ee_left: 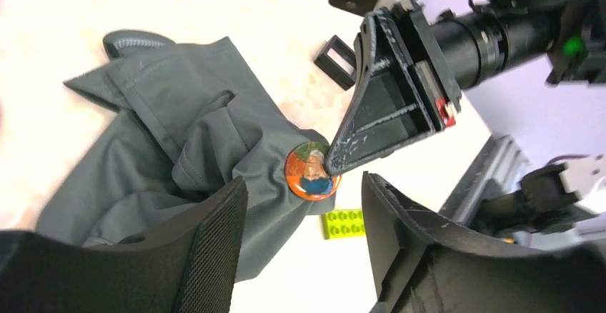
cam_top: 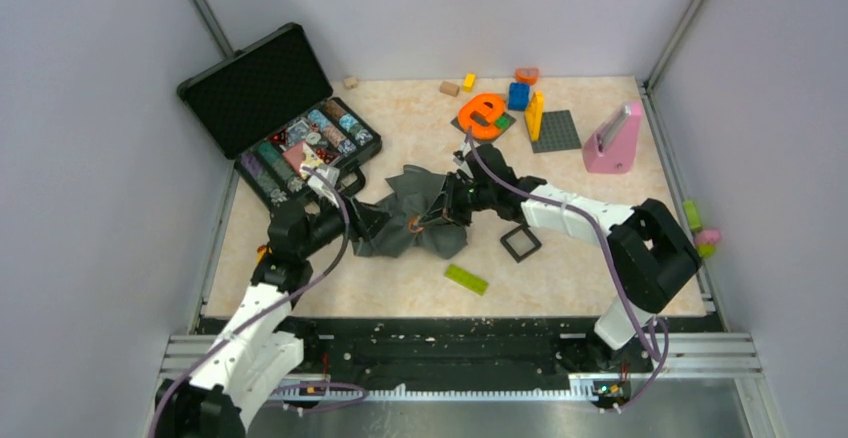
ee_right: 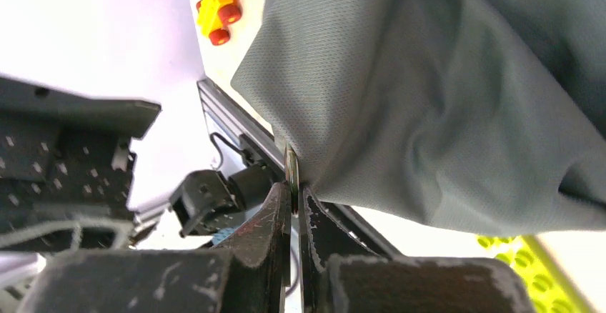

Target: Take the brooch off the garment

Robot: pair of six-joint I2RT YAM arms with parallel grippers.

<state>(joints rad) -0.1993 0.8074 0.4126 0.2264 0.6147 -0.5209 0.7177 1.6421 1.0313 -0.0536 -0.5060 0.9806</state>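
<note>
Pinching the brooch (ee_left: pixel 312 175) edge-on, your right pincer (ee_right: pixel 294 193) is clamped; left pincer (ee_left: pixel 304 184) gapes apart. Close it on the brooch first, then pull straight.

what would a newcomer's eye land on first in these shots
The small round orange brooch on the crumpled grey garment at the table's centre draws the eye, with the right tool pinched shut on its edge. The left tool sits open at the cloth's left side. Further back, an open black case of colourful bits stands at the back left and a bright orange toy near the back centre.
</note>
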